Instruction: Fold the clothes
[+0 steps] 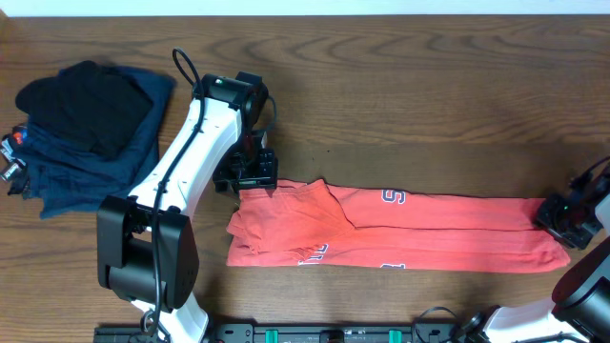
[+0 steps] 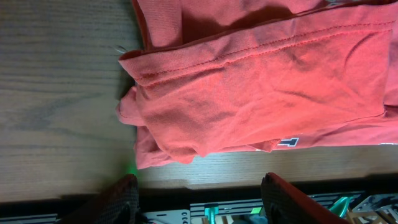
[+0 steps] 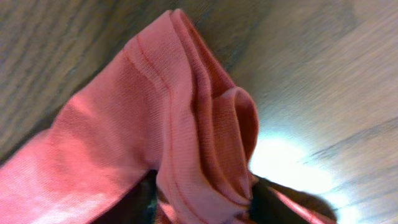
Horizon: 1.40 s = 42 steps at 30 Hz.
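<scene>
Far half of counter (image 1: 429, 86): bare wood is left open from the middle to the far right corner. Far left corner: taken up by a stack of dark folded garments (image 1: 86, 124). Near strip, middle to right edge: covered by the flattened T-shirt (image 1: 429, 233). Left of middle: crossed by the left arm (image 1: 181, 171), reaching in from the near edge. Near left corner: bare wood.

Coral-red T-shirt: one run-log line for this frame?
coral-red cotton T-shirt: folded into long strip on brown wooden table | left gripper: open, above shirt's left end | right gripper: part open at shirt's right end
</scene>
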{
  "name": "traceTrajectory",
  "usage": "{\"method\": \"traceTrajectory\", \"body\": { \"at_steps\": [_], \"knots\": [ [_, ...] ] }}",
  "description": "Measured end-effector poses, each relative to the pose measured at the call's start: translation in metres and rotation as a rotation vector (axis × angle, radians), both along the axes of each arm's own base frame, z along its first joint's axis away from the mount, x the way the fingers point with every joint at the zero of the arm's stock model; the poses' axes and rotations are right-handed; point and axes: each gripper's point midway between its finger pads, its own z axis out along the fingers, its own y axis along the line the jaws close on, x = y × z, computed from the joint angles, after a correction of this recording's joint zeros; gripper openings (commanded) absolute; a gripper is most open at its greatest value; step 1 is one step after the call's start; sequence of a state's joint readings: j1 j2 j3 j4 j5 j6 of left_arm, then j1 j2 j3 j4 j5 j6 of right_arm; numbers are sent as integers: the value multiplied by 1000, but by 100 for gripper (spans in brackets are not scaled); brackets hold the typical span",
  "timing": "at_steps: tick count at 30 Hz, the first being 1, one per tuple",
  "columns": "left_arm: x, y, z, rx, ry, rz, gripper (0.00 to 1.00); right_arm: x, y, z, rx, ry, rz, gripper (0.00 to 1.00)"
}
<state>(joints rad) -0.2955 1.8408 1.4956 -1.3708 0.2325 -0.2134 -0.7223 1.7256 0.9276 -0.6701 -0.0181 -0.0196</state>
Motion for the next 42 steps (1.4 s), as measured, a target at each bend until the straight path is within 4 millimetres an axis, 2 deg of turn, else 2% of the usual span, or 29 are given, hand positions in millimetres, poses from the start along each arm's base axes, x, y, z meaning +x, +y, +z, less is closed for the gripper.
{"method": "traceTrajectory", "body": {
  "at_steps": [2,4,11,13,18,19,20,21,23,24,25,26,29,36,42],
  "knots": [
    [0,0,0,0,0,0,65,-1,-3,0,-14,7,-4,76],
    [0,0,0,0,0,0,65,-2,-4,0,-21,11,-5,80],
    [1,0,0,-1,-4,0,62,-14,0,8,1,86,-14,82],
    [1,0,0,-1,-4,0,62,-16,-5,20,-8,117,-33,82],
    [2,-1,0,-2,-7,0,62,-6,-26,69,-78,107,-97,80],
    [2,0,0,-2,-7,0,62,-7,-29,80,-99,101,-113,75],
    [1,0,0,-2,-5,0,62,-8,-30,88,-112,96,-122,61],
    [0,0,0,0,0,0,62,-9,-30,97,-129,88,-136,40],
    [-3,1,1,3,11,0,62,-16,-27,109,-138,90,-163,15],
    [-4,1,1,5,18,0,62,-19,-25,111,-138,96,-171,6],
    [-5,1,1,6,21,0,62,-23,-23,113,-134,105,-184,1],
    [-5,1,1,6,22,0,62,-26,-21,114,-131,113,-196,1],
    [-6,0,-4,5,19,-5,62,-30,-18,105,-123,120,-232,1],
    [-12,-9,-41,-1,-1,-41,62,-37,8,49,-33,102,-254,1],
    [-18,-6,-71,-5,-14,-42,63,-37,24,16,16,47,-255,4]
  ]
}}
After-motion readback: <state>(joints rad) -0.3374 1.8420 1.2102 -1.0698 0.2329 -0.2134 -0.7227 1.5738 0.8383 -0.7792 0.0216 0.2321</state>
